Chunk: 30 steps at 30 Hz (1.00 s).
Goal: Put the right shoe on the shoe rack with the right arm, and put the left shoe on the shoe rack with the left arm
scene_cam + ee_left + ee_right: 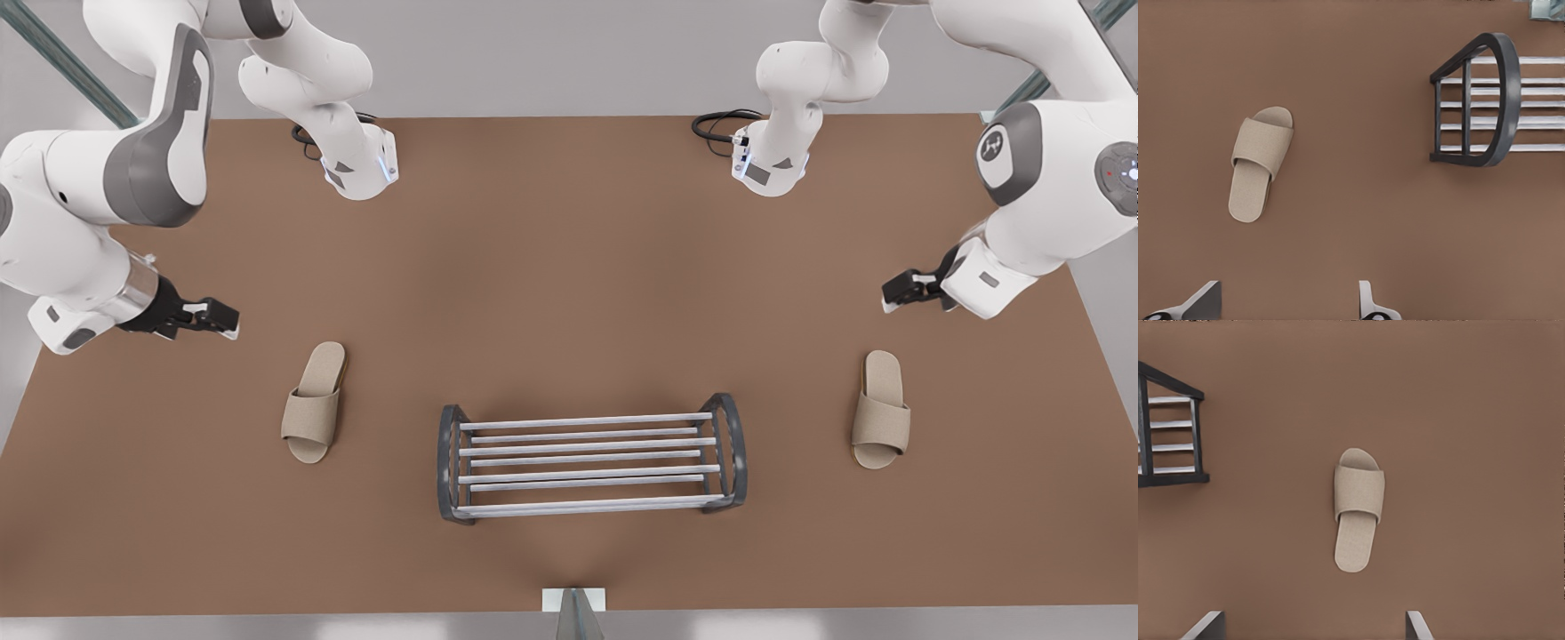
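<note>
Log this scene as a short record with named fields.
table: brown, bears everything
shoe rack: middle, near front edge, bars bare
left shoe: flat on table, apart from rack, at the front view's right
right shoe: flat on table, apart from rack, at the front view's left
left gripper: open, above table near left shoe, not touching
right gripper: open, above table near right shoe, not touching
progress: neither shoe grasped yet

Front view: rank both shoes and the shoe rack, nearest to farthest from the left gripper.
1. Left shoe, near the left gripper, front view's right.
2. Shoe rack, centre.
3. Right shoe, front view's left, by the right gripper.
</note>
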Each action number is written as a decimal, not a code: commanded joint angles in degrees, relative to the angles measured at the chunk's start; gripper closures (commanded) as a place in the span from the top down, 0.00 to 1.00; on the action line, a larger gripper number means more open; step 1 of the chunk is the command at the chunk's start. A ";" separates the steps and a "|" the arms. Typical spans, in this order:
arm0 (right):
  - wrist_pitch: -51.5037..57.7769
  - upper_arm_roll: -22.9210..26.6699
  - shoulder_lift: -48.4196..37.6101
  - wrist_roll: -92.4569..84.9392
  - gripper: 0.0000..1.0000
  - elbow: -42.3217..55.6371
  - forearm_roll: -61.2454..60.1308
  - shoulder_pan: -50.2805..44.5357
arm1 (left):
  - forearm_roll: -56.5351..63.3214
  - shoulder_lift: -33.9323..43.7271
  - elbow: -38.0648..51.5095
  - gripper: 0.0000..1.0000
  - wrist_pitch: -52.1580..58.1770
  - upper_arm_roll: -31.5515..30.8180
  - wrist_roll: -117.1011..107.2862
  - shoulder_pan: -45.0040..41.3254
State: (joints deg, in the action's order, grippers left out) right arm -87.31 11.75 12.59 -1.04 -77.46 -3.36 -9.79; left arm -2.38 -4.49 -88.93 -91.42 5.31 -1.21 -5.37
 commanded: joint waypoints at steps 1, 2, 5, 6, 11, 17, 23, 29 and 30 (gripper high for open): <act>-3.57 0.03 -0.11 -0.81 1.00 -1.02 0.46 0.39 | 0.00 0.89 -1.42 1.00 -6.30 -0.03 -0.96 0.19; -4.62 0.03 -0.37 -0.89 1.00 -1.99 0.81 0.39 | -0.61 2.47 -5.72 1.00 -12.01 -0.03 -7.30 0.19; -9.72 -4.26 -4.23 -4.85 1.00 -9.88 3.35 1.78 | -21.24 10.02 -27.85 1.00 -33.18 9.88 -8.91 0.19; -13.04 -7.96 -5.47 -4.85 1.00 -13.75 7.73 2.67 | -29.40 11.08 -33.56 1.00 -38.02 12.26 -2.52 0.19; -44.95 -16.23 -13.12 -4.32 1.00 -42.50 41.05 3.90 | -71.45 10.56 -56.18 1.00 -42.96 31.43 71.25 0.27; -56.48 -16.59 -8.73 60.80 1.00 -61.14 120.94 4.78 | -95.97 6.16 -63.92 1.00 -53.60 32.93 122.05 0.36; -54.81 -12.45 -2.92 79.09 1.00 -64.30 152.69 10.67 | -123.65 2.65 -63.65 1.00 -49.56 33.19 138.15 1.06; -46.02 -12.28 0.68 83.31 1.00 -66.59 166.48 10.32 | -127.96 -8.25 -58.29 1.00 -42.88 31.17 137.62 1.06; -46.02 -12.28 -0.72 83.31 1.00 -67.56 167.28 10.32 | -128.05 -8.51 -57.77 1.00 -42.88 29.50 135.87 1.06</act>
State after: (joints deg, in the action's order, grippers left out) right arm -136.38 -0.53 12.49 44.70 -144.51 156.80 0.58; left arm -127.70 -13.05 -146.80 -136.65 35.45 87.67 -4.25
